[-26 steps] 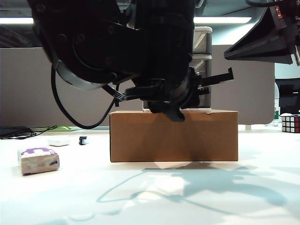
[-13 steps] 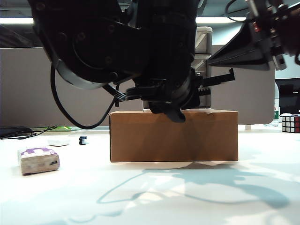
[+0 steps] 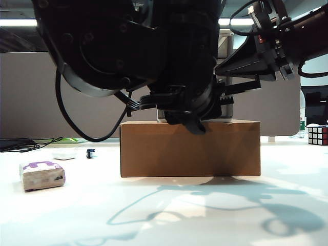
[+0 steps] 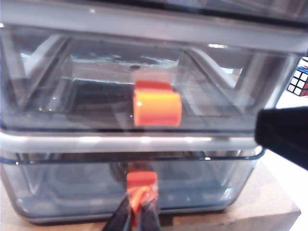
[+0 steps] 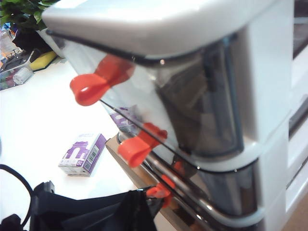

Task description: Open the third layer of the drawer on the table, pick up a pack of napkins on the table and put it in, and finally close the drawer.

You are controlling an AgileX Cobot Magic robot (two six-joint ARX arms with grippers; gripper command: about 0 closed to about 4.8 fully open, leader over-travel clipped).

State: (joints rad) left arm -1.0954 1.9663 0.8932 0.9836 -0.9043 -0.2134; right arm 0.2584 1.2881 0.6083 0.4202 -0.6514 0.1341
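While left hand [image 4: 137,211] pinches third layer [image 4: 120,185], right hand [image 3: 225,69] beside drawer [image 5: 202,96], cardboard box [image 3: 189,148] beneath.

My left gripper [image 4: 137,216]: black fingers, shut on the red-orange tab of the third layer [image 4: 120,190], a smoky translucent grey tray. The drawer [image 5: 250,96] has a pale grey-white frame; every tier carries the same red-orange tab. My right gripper [image 3: 243,64] is black too, near the drawer's upper tiers. Cardboard box [image 3: 189,148]: plain brown. Pack of napkins [image 3: 42,175]: beige wrapper, purple-and-white pattern. Tabletop [image 3: 164,215]: white. Puzzle cube [image 3: 318,135]: black grid, red and white squares.
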